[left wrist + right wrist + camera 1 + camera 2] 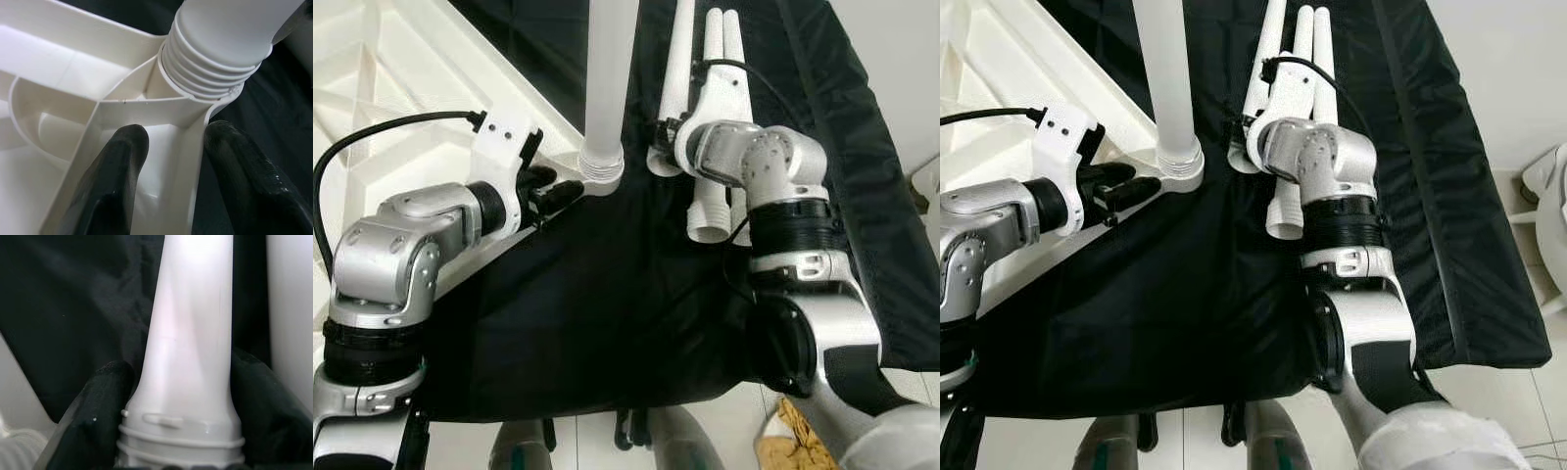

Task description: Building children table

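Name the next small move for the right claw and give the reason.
Probably lift the loose leg clear of the other legs. The right claw is shut on it near its threaded end, while the left claw stands open astride the tabletop's rim at the corner where one leg is already seated.

White plastic leg runs up centre of frame, narrowing toward top, ribbed collar and small raised tab near bottom edge. Right gripper clamped on it: one black finger at lower left, other at lower right, both pressed against leg's sides. Second white leg along right edge. Black cloth behind. Pale white shape in lower left corner, blurred.
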`<state>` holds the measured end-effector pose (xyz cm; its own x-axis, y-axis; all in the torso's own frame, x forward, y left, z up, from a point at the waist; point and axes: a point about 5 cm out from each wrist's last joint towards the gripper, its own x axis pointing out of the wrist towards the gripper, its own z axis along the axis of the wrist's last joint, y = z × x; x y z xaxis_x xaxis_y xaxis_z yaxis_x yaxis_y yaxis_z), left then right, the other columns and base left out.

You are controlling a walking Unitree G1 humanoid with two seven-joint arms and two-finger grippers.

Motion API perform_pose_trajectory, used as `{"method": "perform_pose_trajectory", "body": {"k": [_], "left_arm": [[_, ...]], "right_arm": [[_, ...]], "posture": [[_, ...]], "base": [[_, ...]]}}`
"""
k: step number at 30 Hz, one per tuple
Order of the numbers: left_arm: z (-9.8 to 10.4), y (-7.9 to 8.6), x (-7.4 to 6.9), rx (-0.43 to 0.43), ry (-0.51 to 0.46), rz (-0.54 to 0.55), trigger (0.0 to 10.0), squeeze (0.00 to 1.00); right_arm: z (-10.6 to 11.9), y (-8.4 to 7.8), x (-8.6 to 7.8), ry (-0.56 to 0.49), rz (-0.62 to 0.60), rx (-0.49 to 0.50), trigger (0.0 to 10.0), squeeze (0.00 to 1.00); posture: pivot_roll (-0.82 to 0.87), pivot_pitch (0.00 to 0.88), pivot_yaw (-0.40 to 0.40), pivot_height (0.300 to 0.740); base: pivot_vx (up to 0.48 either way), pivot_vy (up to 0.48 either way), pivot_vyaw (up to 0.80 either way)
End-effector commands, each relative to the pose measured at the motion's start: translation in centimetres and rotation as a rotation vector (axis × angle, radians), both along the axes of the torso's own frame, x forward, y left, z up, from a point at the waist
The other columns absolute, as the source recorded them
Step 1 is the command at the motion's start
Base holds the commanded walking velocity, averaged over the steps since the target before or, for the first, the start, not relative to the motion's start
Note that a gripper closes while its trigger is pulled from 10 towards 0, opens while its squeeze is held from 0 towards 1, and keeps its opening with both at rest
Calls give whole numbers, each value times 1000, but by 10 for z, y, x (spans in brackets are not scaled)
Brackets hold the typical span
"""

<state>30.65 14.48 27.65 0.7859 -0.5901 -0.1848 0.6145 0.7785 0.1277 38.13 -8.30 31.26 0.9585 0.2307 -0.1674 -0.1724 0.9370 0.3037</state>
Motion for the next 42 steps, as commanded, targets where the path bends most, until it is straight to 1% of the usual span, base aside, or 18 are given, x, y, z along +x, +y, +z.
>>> {"method": "perform_pose_trajectory", "body": {"k": [1,3,6,8,12,15,17,20,23,26,27,29,30,31,32,34,39,42], "left_arm": [[-5,1,1,13,12,9,10000,0],[-5,1,2,14,11,9,10000,0],[-3,2,5,19,4,6,10000,0],[-3,2,5,19,2,5,10000,0],[-1,2,8,20,-8,4,10000,0],[-2,3,9,20,-9,4,10000,0],[-3,4,9,12,-15,4,10000,0],[-4,4,10,-38,-16,2,10000,0],[-5,4,11,-52,-17,0,10000,0],[-10,3,11,-111,-4,-3,10000,0],[-10,3,11,-111,-4,-3,10000,0],[-15,2,11,-123,-1,2,10000,0],[-17,2,11,-137,4,7,10000,0],[-17,2,11,-137,4,7,10000,0],[-20,1,12,-159,5,17,10000,0],[-21,1,12,-170,10,21,10000,0],[-27,-1,12,-206,15,24,10000,0],[-30,-4,11,-220,-12,38,10000,0]], "right_arm": [[11,-3,-10,-66,-1,2,10000,0],[13,-5,-13,-89,-2,1,10000,0],[27,-9,-26,-244,-22,-10,10000,0],[30,-9,-29,-272,-23,-7,10000,0],[34,-11,-38,-386,-29,-14,10000,0],[27,-13,-44,-476,-46,-48,10000,0],[15,-15,-47,-490,-48,-77,10000,0],[0,-24,-51,-501,-60,-69,10000,0],[-3,-27,-52,-508,-65,-68,10000,0],[-8,-36,-59,-597,-36,4,10000,0],[-8,-36,-59,-597,-36,4,10000,0],[-10,-42,-66,-668,31,110,10000,0],[-12,-45,-68,-683,58,166,10000,0],[-12,-45,-68,-683,58,166,10000,0],[-17,-50,-71,-698,112,245,10000,0],[-19,-51,-73,-697,135,276,10000,0],[-28,-52,-76,-711,153,271,10000,0],[-37,-54,-83,-759,166,212,10000,0]], "posture": [[59,353,-64,740],[59,353,-64,740],[51,334,-54,740],[51,334,-54,740],[54,321,-51,740],[57,307,-47,740],[59,299,-45,740],[60,273,-35,740],[60,268,-33,740],[50,231,-14,740],[50,231,-14,740],[37,205,-4,740],[37,205,-4,740],[37,205,-4,740],[26,181,2,740],[26,181,2,740],[20,160,6,740],[16,143,6,740]], "base": [[0,0,0],[0,0,0],[0,0,0],[0,0,0],[0,0,0],[0,0,0],[0,0,0],[0,0,0],[0,0,0],[0,0,0],[0,0,0],[0,0,0],[0,0,0],[0,0,0],[0,0,0],[0,0,0],[0,0,0],[0,0,0]]}}
